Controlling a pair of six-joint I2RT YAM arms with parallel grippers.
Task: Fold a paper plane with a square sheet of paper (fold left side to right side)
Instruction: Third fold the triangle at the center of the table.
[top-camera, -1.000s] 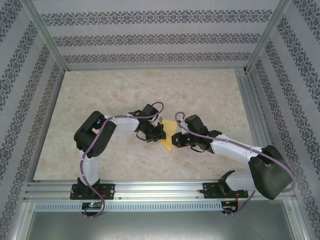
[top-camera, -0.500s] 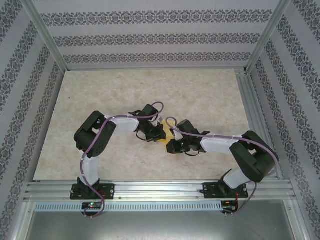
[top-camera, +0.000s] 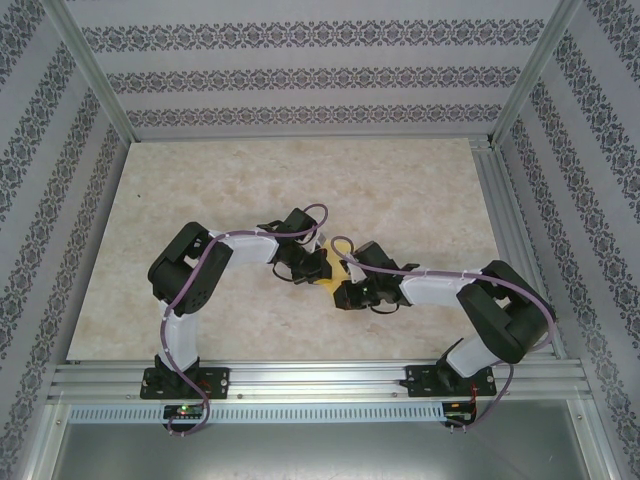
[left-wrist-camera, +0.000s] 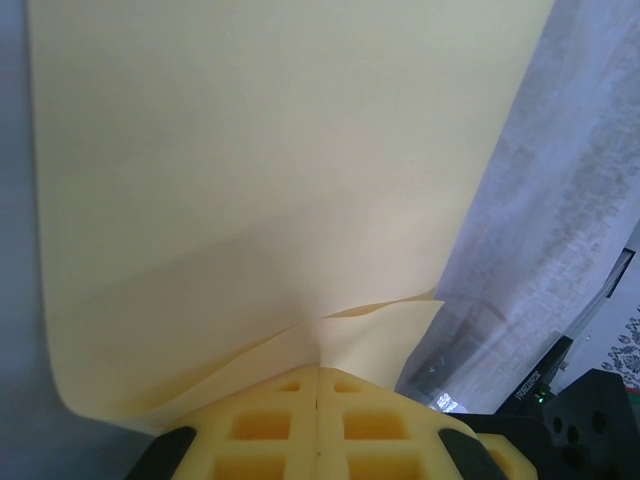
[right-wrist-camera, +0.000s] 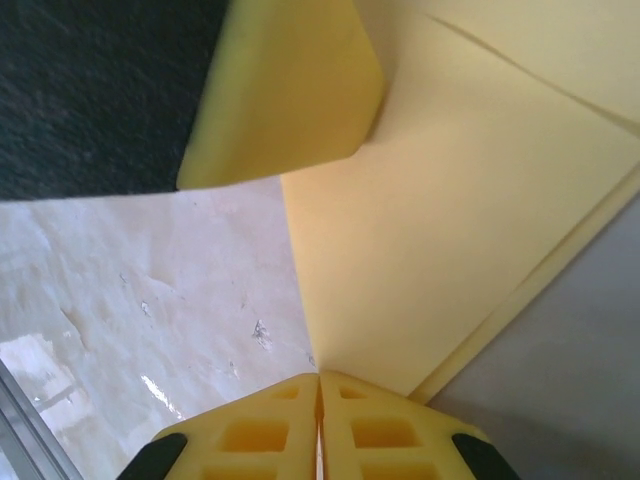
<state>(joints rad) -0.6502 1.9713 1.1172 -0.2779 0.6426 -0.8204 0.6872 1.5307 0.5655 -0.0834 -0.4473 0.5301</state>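
Count: one square sheet of paper, two arms, two hands. The sheet sits at the centre of the table, mostly covered from above by both hands. Left hand is at the sheet's 10 o'clock, pads pressed together on a paper edge; the layers splay apart there. Right hand is at its 4 o'clock, pads likewise closed on a folded corner. Patterned walls and an aluminium frame surround the table.
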